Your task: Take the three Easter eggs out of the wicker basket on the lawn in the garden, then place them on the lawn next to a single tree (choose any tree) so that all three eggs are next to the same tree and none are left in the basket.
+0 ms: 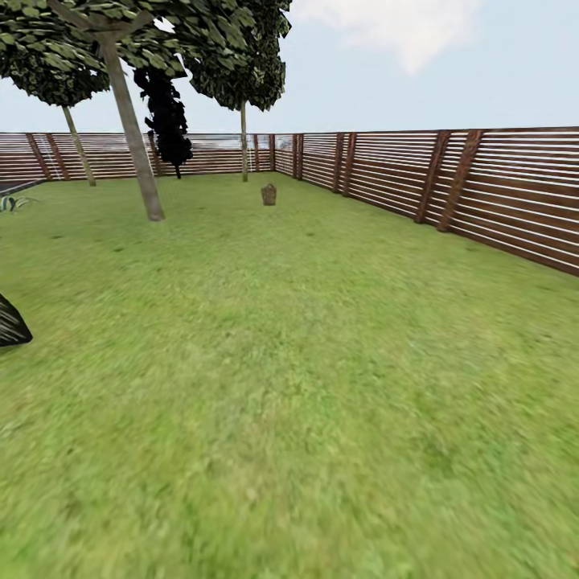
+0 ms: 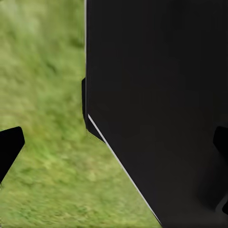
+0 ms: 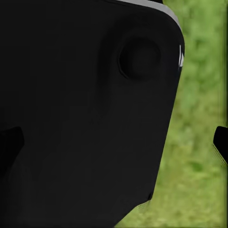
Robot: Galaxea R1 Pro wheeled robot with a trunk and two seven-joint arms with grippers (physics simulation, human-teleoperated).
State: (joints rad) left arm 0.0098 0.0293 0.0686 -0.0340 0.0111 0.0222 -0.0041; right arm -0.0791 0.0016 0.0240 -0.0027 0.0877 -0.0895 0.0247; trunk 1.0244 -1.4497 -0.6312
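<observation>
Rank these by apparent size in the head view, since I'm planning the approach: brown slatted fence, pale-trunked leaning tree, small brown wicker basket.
Largest to smallest:
1. brown slatted fence
2. pale-trunked leaning tree
3. small brown wicker basket, tiny partly because it stands far off

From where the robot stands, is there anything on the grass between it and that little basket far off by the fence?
Nothing visible does. The wicker basket stands far ahead near the fence corner, and only open lawn lies between. The pale-trunked tree stands off to the left of that line, close to the basket.
</observation>
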